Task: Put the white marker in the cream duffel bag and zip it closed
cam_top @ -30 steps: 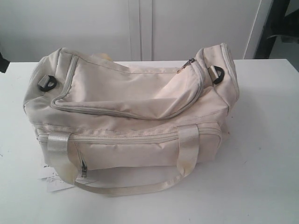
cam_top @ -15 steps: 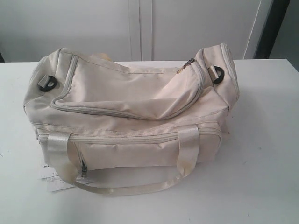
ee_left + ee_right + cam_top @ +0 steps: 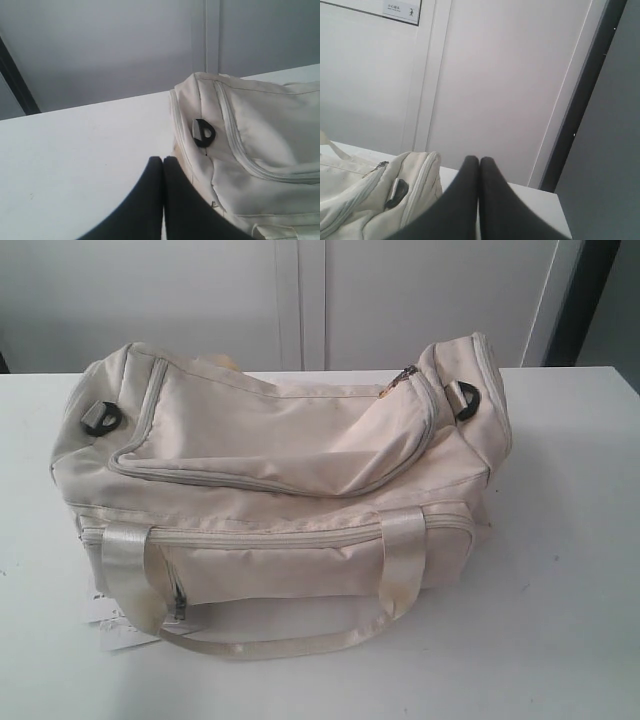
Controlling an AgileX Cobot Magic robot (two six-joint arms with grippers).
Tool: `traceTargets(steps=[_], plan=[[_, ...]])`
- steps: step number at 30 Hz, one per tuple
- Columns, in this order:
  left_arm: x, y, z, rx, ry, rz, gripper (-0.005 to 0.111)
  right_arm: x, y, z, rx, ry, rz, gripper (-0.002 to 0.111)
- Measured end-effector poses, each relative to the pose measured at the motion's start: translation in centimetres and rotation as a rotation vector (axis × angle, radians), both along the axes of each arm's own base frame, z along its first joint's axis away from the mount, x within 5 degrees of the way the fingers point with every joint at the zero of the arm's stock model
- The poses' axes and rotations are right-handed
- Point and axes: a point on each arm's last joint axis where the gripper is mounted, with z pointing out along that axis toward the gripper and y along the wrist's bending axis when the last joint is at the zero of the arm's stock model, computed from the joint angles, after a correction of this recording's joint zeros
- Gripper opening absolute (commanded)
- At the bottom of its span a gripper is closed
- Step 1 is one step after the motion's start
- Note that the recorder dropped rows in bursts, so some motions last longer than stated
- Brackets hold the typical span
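- The large cream fabric duffel bag [image 3: 280, 470] sits in the middle of the white counter [image 3: 560, 640], long side to the exterior camera. That leaves its top flap within reach of both arms.
- The grey-beige top zipper [image 3: 250, 483] runs in a curve around the flap with no gap showing. Its small pull [image 3: 405, 373] lies at the right-hand end, so the bag looks zipped.
- The white marker shows in no view. My judgement is that it is inside the closed bag, though the frames cannot confirm it.
- The left arm's black fingers [image 3: 152, 172] are pressed together on nothing, above the counter just beside the bag's end with the black ring [image 3: 204, 132].
- The right arm's black fingers [image 3: 470, 172] are likewise pressed together and empty, near the other ringed end. Both appear parked clear of the bag.
- The bag's fabric is soft and slumped. Its shiny satin handle [image 3: 300, 642] loops forward onto the counter over a small white paper tag [image 3: 115, 632].
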Motion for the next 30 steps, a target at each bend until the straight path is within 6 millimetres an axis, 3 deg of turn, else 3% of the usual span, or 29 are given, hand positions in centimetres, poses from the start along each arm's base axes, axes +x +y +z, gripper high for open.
traceTargets(steps=[7,30], plan=[[-1.2,-0.2,-0.4,0.003,-0.026,-0.012,0.000,-0.5,0.1,-0.3,0.000,0.028,0.009,0.000],[-1.3,-0.2,-0.7,0.005,-0.012,-0.014,0.000,-0.5,0.1,-0.3,-0.008,0.030,0.009,0.000]])
